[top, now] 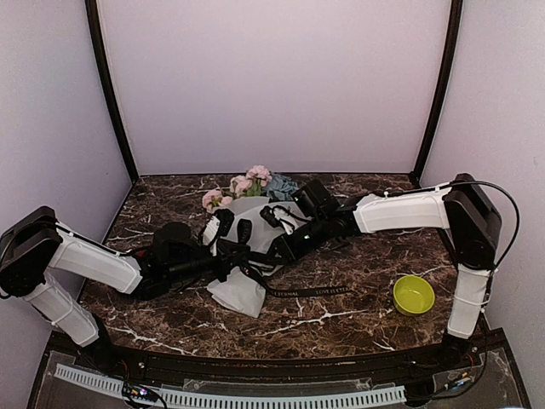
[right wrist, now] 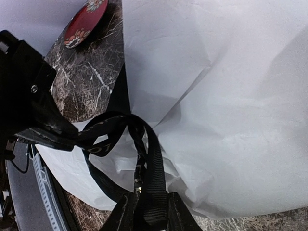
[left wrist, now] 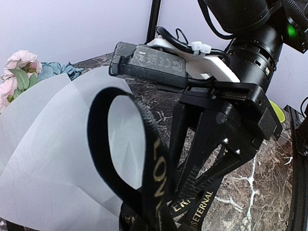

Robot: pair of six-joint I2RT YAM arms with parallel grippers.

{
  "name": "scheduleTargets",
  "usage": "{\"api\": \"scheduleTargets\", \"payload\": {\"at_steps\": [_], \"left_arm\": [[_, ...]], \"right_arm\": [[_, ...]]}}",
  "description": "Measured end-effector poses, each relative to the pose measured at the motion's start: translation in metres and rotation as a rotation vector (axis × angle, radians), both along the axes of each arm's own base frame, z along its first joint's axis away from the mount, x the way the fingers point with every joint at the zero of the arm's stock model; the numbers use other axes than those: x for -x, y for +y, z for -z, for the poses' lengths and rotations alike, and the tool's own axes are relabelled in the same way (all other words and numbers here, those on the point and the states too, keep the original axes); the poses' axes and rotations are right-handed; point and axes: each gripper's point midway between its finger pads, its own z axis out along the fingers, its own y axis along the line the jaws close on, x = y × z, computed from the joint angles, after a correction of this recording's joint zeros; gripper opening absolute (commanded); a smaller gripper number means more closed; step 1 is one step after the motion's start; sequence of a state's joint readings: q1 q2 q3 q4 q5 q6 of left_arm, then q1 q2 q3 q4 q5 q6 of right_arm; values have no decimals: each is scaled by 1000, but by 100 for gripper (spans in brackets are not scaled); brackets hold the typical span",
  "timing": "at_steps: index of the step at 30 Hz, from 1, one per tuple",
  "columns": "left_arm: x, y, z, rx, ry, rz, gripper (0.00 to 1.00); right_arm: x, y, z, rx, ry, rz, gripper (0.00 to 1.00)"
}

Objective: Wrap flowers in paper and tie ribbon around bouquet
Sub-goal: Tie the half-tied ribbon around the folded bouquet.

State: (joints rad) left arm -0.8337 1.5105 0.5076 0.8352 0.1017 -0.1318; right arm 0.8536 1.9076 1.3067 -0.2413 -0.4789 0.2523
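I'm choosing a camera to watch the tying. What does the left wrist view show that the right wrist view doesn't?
Only the left wrist view shows the flowers. Only the right wrist view shows a red patterned disc. Both show the black ribbon looped in front of the white paper, over the marble table.

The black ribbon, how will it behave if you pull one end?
Probably floppy: the ribbon droops in a loose loop and its tail lies limp on the table. Likely light, being thin and flat. It may slip on the paper, which looks smooth.
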Motion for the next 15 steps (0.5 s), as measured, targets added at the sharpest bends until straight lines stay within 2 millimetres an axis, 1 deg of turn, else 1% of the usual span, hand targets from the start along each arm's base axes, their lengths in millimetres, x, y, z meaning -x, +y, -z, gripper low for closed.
{"api": "scheduleTargets", "payload": {"at_steps": [4,10,12,15], "left_arm": [[0,0,0,1,-1,0,0],[-1,1,0,6,7,-8,0],[-2,3,1,9,10,-16,0],[-4,5,2,13,18,-26,0]], "right_arm": [[4,2,-2,-15,12,-20,11],[10,7,-8,-52,31,-54,6],[13,11,-14,-88,40,-70,6],[20,21,-26,-158,48,-115,14]]}}
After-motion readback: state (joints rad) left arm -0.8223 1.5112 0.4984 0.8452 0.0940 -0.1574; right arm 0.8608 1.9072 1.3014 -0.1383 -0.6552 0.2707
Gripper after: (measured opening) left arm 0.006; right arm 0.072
